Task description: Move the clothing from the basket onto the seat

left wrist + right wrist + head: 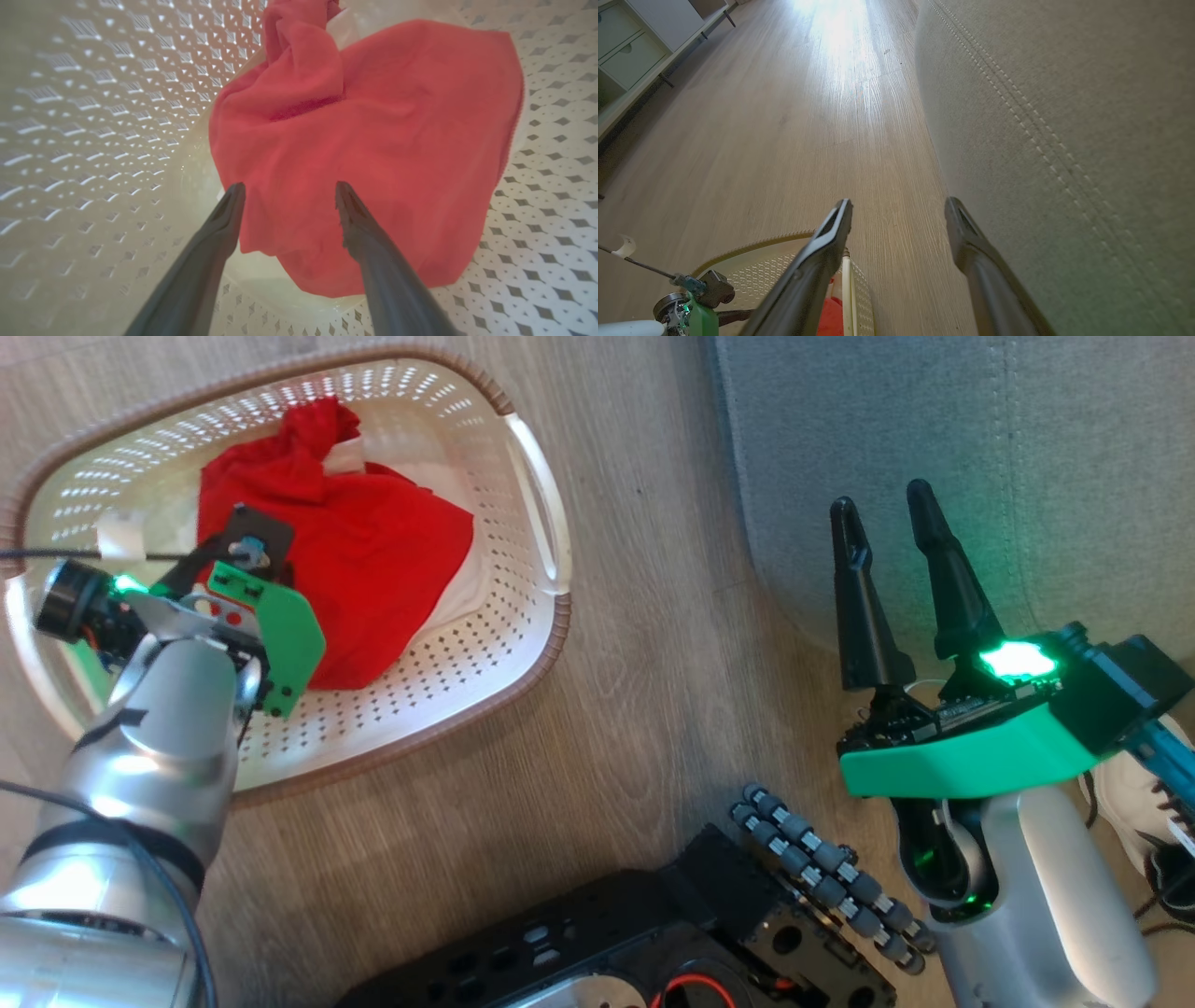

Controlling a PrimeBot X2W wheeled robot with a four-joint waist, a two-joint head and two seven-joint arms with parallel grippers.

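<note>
Wood floor [653, 644] is edged by the seat [1027, 448]. Clothing [373, 551] is heaped in the basket [558, 625]; left gripper [287, 186] and right gripper [881, 497] are held spread.

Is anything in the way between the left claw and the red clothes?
No, nothing visible is. The open left claw is inside the basket and points straight at the red clothes, with nothing between them.
</note>
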